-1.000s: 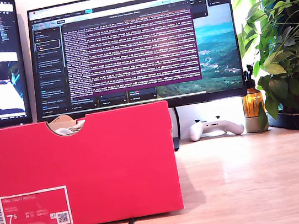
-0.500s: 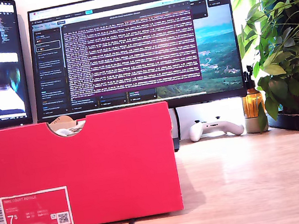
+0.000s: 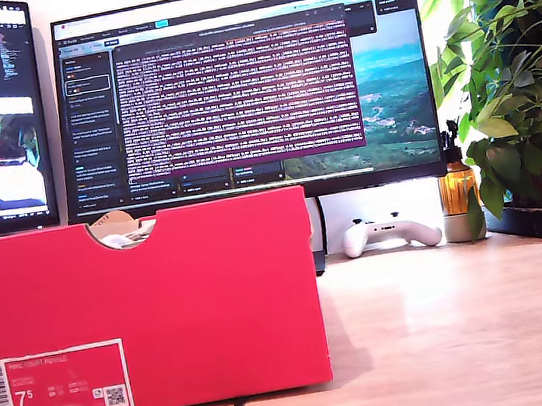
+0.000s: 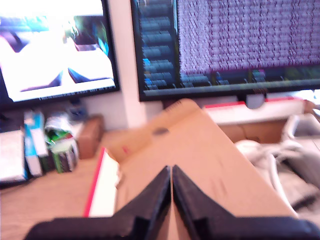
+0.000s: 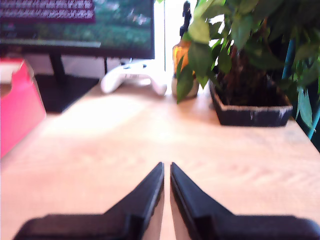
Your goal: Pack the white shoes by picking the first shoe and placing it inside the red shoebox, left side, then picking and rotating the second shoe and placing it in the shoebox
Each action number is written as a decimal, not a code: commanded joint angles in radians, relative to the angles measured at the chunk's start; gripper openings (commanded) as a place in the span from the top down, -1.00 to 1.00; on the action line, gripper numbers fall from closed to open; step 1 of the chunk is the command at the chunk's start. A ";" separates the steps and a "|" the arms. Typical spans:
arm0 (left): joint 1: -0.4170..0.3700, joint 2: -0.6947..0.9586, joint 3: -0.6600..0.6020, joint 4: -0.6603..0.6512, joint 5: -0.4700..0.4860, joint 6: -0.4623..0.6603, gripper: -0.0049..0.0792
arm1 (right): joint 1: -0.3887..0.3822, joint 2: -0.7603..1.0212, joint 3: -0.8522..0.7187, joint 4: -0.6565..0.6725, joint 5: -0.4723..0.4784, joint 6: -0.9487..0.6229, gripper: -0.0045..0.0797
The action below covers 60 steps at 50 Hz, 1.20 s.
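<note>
On the desk [image 3: 449, 319], the red shoebox [image 3: 163, 299] at the exterior view's left seemingly held the white shoes [image 4: 260, 152]; the first hand [image 4: 171, 172] and the second hand [image 5: 166, 167] were closed and empty, so only pulling clear seemed left.

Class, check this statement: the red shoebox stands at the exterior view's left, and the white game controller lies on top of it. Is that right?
No. The exterior view shows the white game controller on the desk, under the monitor, apart from the red shoebox, not on top of it. The shoebox does stand at that view's left.
</note>
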 commanded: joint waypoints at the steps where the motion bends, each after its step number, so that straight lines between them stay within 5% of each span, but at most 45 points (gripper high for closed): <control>1: 0.003 -0.011 -0.012 0.004 0.001 0.003 0.93 | 0.005 -0.042 -0.029 -0.010 0.002 -0.008 0.92; 23: 0.003 -0.011 -0.012 -0.021 0.000 0.015 0.93 | 0.004 -0.393 -0.029 -0.373 0.002 -0.011 0.92; 35: 0.003 -0.011 -0.012 -0.023 -0.007 0.014 0.93 | 0.005 -0.568 -0.003 -0.581 0.091 0.023 0.92; 60: 0.005 -0.011 -0.012 -0.203 -0.058 -0.005 0.93 | 0.008 -0.568 0.005 -0.616 0.079 0.117 0.92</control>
